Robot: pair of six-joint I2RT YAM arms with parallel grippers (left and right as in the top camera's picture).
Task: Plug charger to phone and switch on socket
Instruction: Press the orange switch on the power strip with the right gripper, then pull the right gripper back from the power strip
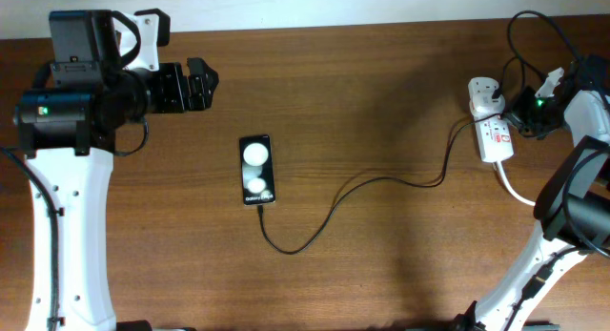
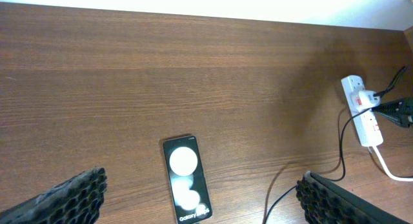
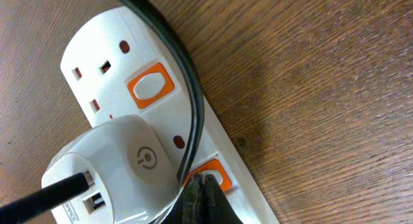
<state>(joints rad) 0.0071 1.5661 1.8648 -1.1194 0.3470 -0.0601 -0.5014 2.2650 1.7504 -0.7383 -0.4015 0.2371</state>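
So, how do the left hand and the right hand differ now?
The left hand is wide open; the right hand is shut. The left hand hangs over the brown wooden table, apart from the slim black phone; the right hand's tip is at an orange switch of the white oblong power strip. Neither holds anything.

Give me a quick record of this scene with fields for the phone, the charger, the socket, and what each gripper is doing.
phone: flat on the table, screen up
charger: tip meets the phone's lower edge; cable runs to the white adapter in the socket
socket: white strip by the right arm, orange switches
left gripper: open, holding nothing, off to the phone's side
right gripper: shut, tips at the orange switch beside the adapter
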